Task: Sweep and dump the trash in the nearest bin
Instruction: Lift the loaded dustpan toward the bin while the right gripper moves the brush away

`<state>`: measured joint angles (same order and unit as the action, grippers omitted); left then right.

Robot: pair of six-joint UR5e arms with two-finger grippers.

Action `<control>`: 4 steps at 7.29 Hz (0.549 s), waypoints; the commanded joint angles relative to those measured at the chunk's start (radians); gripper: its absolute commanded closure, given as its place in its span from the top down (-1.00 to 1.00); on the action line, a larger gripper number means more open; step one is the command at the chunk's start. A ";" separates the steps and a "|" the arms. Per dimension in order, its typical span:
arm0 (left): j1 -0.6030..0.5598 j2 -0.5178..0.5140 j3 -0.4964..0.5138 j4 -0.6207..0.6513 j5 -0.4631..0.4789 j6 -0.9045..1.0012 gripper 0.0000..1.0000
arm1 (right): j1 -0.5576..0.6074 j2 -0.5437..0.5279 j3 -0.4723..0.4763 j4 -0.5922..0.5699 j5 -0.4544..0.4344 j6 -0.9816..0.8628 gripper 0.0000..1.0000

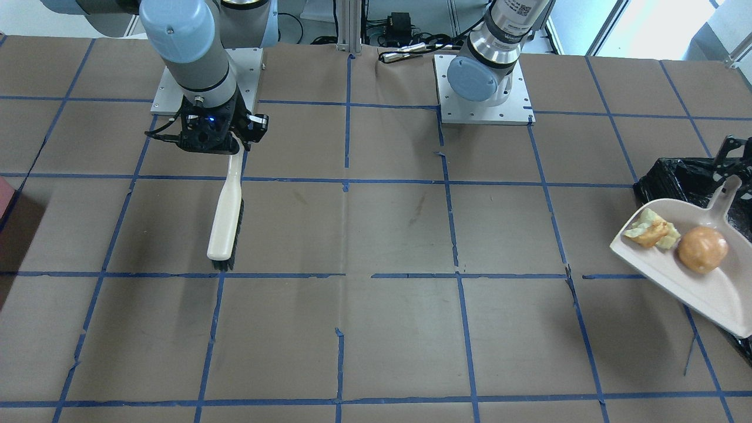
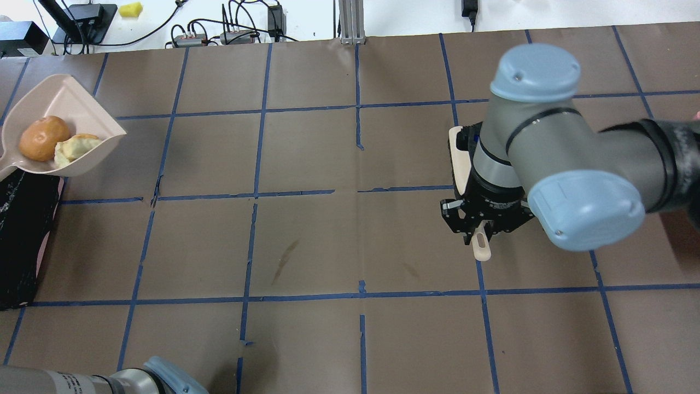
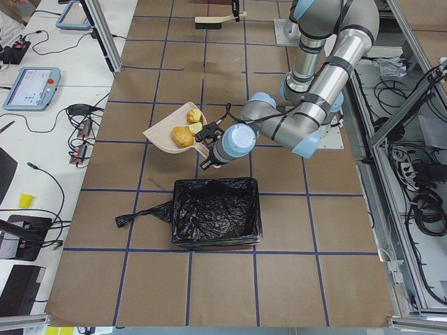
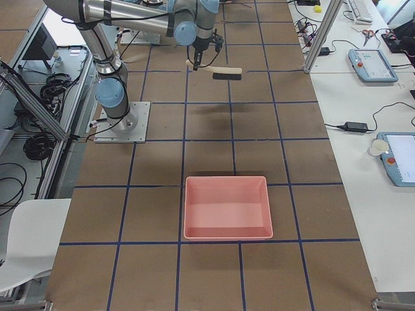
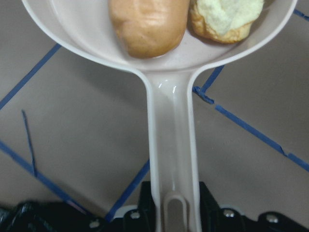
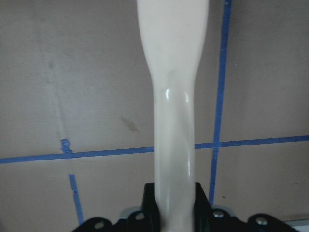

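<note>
While aloft, dustpan (image 1: 719, 291), handle (image 1: 726, 200) toward bin (image 1: 670, 182)

- our left arm stretches far out to our left, left gripper (image 5: 175, 205) clamped on the dustpan (image 5: 171, 135) handle.
- our right arm folds at the elbow, right gripper (image 6: 175, 198) clamped on the brush (image 6: 174, 96) handle.

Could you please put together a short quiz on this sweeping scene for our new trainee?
1. True or false: the trash lies in the dustpan held by the left gripper.
2. Which gripper holds the brush: (a) left, (b) right?
3. Short answer: what colour is the bin inside?
Key: 1 true. 2 b, the right gripper. 3 black.
</note>
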<state>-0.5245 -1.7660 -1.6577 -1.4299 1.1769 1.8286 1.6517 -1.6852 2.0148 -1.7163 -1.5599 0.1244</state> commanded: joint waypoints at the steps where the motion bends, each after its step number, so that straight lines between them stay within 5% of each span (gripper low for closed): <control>1: 0.107 -0.012 0.108 -0.075 0.068 0.015 -0.91 | -0.066 -0.057 0.110 -0.057 0.007 -0.052 -0.96; 4: 0.228 -0.053 0.145 -0.046 0.174 0.043 -0.95 | -0.078 -0.056 0.110 -0.055 -0.002 -0.134 -0.96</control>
<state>-0.3563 -1.7981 -1.5229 -1.4807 1.3274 1.8517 1.5778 -1.7405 2.1230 -1.7711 -1.5593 0.0107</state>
